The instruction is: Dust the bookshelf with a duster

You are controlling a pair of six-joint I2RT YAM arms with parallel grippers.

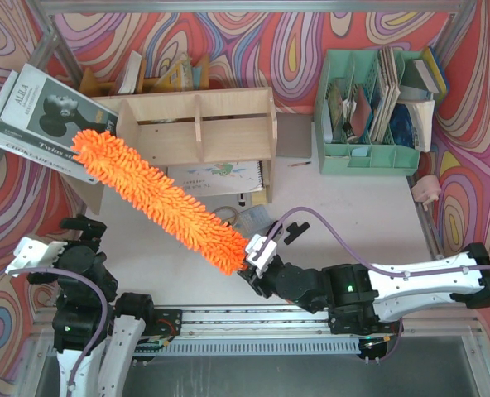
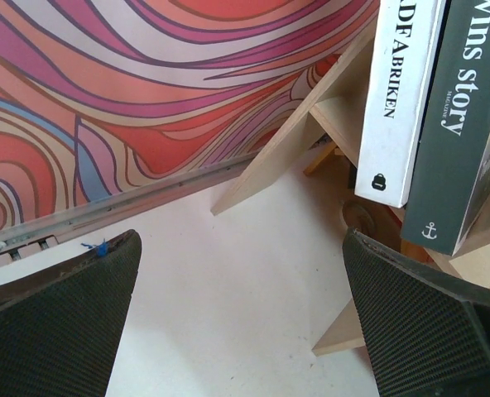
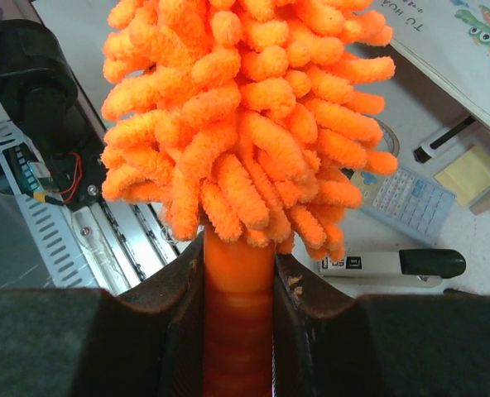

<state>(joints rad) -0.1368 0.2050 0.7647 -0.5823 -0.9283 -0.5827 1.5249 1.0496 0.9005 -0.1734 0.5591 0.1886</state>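
Note:
The light plywood bookshelf stands at the back left, its two compartments facing the arms. The orange fluffy duster lies slanted across the table, its tip by the shelf's left end. My right gripper is shut on the duster's orange handle just below the fluff. My left gripper stands open at the near left with nothing between its fingers. Its wrist view shows a shelf side panel and upright books.
A mint-green organiser full of books stands back right. Magazines lean at the shelf's left. A spiral notebook lies in front of the shelf. A calculator and stapler lie to the right of the duster. The patterned wall surrounds the table.

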